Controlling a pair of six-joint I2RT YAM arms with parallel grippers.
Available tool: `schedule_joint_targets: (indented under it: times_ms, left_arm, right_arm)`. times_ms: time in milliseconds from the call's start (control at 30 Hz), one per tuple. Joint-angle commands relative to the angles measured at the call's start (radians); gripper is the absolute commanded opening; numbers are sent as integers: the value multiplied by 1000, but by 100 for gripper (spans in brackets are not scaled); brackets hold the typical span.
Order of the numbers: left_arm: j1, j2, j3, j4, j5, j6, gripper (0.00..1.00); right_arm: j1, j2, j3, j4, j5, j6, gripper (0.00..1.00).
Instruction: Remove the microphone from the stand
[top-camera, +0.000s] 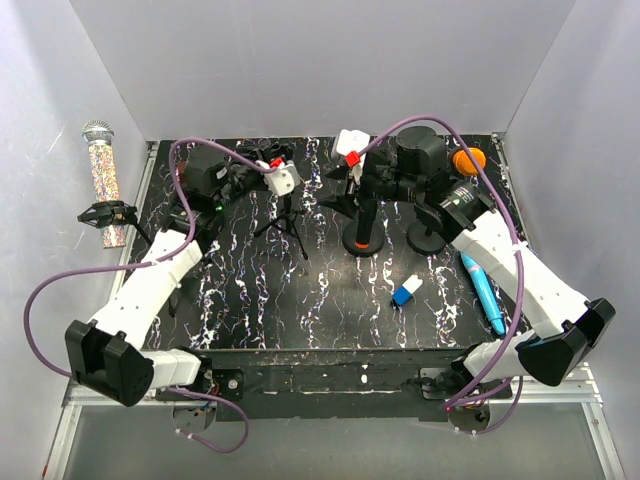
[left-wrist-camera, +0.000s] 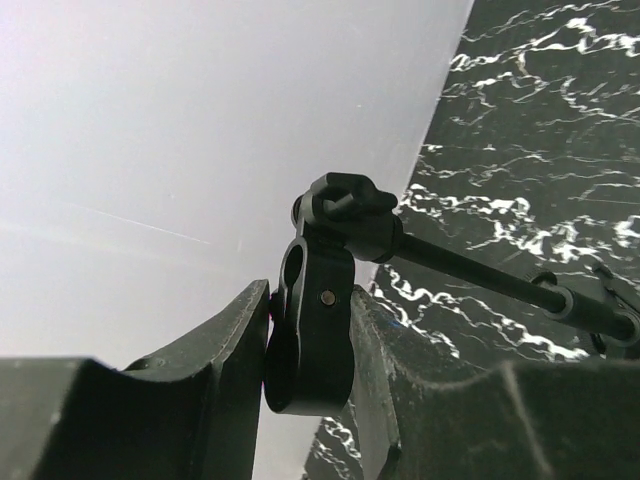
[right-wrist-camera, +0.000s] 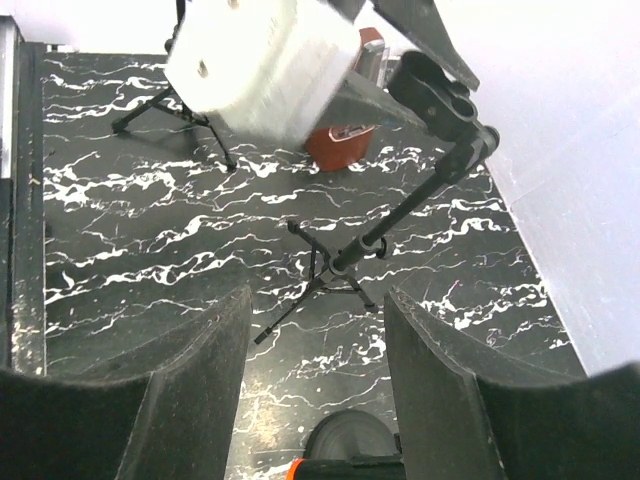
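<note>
Above the black marbled worktop (top-camera: 330, 310), clamped shut in the left pincer (left-wrist-camera: 310, 295): the clip head (left-wrist-camera: 345, 215) of a bare tripod stand (top-camera: 287, 222). Beside it, gaping and empty, the right pincer (right-wrist-camera: 318, 300). Well apart at far left, off the worktop: the glittery microphone (top-camera: 102, 165), lower end crossing another small stand (top-camera: 105, 214). Risks tipping the tripod with any pull, and leaving the microphone untouched.
</note>
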Motion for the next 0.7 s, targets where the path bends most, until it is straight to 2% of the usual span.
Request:
schedule_joint_targets:
  times_ms: [0,133,233,400,500,567,667]
  left_arm:
    - [-26,50,27,218,-124,87,0]
    - [-37,134,-25,410,-231,102,0]
    - [-37,188,-27,461,-273,88,0]
    - [-38,163,-39,406,-256,47,0]
    - [-38,124,-41,259,-227,33,1]
    - [-40,90,-54,178,-184,25,17]
    - [-40,35,-90,84,-82,1,34]
  right_arm:
    - [4,-39,5,97,27,17,63]
    - [4,-29,36,95,22,29,63]
    - [4,-31,45,94,22,35,63]
    - [4,-57,16,98,39,31,63]
    - [4,-69,-6,97,47,28,63]
    - [4,-71,-15,97,53,26,63]
    - [4,-65,-14,94,55,31,63]
